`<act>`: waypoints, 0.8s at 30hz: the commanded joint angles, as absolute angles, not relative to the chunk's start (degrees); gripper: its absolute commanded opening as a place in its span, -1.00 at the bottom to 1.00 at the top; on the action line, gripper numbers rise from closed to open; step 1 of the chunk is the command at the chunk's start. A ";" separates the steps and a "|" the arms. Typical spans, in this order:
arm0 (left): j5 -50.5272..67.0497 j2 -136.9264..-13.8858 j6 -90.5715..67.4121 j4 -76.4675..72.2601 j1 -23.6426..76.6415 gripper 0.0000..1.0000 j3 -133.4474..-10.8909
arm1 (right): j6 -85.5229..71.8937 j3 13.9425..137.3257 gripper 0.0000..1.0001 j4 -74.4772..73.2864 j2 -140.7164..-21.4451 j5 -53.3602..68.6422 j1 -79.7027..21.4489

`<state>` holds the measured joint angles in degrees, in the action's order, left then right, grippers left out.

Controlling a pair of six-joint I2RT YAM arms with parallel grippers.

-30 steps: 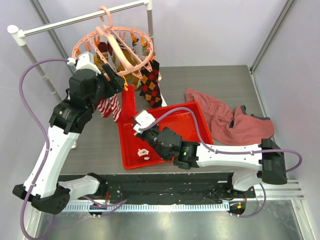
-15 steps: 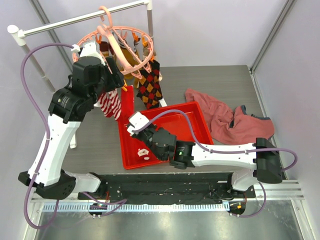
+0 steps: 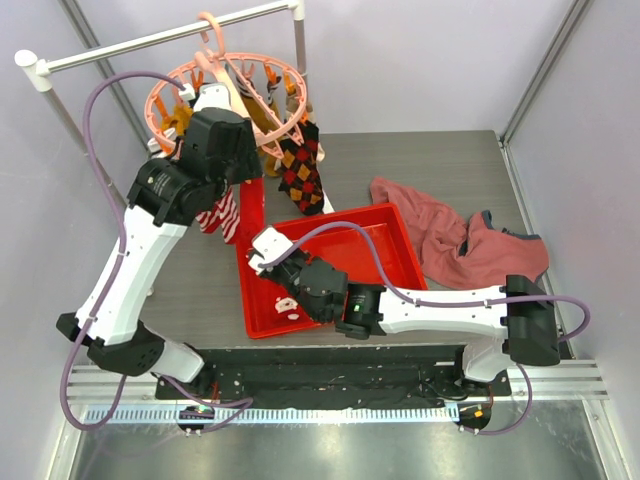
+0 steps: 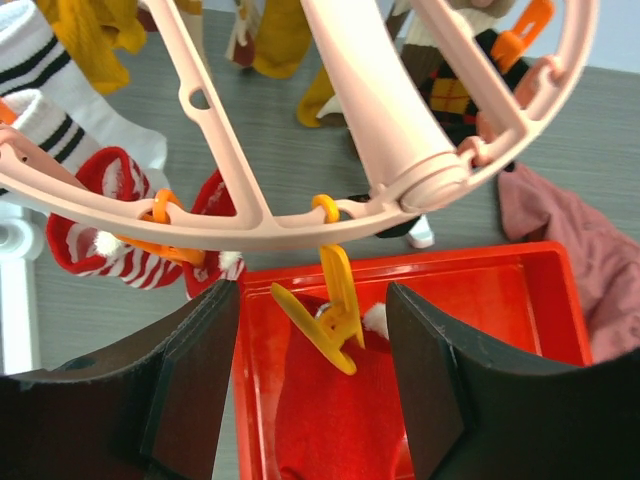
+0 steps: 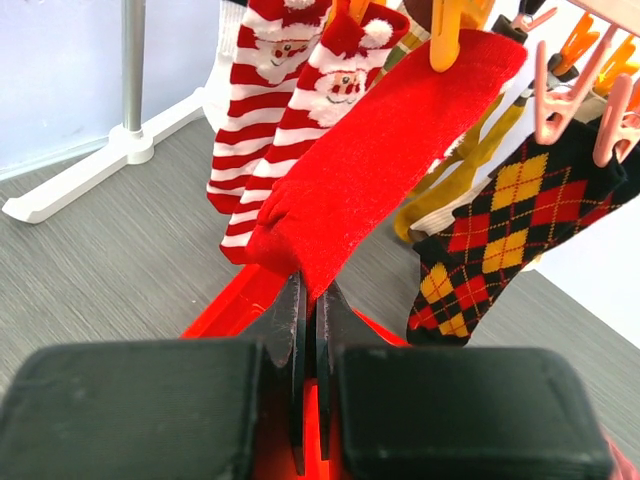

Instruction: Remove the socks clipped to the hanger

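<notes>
Sock feel: the red sock [image 5: 390, 150] looks light, soft and limp; I think it stretches before it slips free.
Where to hold: its low end, where my right gripper [image 5: 308, 292] is pinched together on it.
Long axis: slanted, top at a yellow peg [image 4: 335, 310] under the hanger [image 4: 400, 130], low end over the tray [image 3: 395, 262].
Left gripper [image 4: 312, 300]: fingers apart, one on each side of the peg, not touching it.

The round salmon-pink clip hanger [image 4: 375, 100] hangs by its top hook, its pegs gripping a plain red sock [image 5: 390, 140] stretched on a slant, two red-and-white striped Santa socks [image 5: 270, 110], dark argyle socks [image 5: 500, 240] with red and yellow diamonds, mustard socks [image 4: 90, 30] and white dark-banded socks [image 4: 40, 60].
</notes>
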<state>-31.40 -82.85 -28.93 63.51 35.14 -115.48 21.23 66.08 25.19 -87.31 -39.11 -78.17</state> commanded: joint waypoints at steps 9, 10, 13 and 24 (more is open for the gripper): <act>-37.09 -85.87 -26.02 64.69 35.51 0.05 -117.77 | 22.32 68.12 -0.98 28.04 -87.71 -39.81 -78.84; -36.74 -85.96 -25.93 64.51 35.51 0.02 -117.69 | 22.32 68.12 -0.98 28.04 -87.71 -39.81 -78.84; -35.78 -85.96 -25.84 63.99 35.51 -0.18 -117.51 | 22.24 67.94 -0.98 28.21 -87.71 -39.81 -79.01; -32.79 -84.99 -25.75 61.88 35.51 -1.00 -116.11 | 21.36 66.01 -0.98 29.09 -86.31 -40.08 -79.01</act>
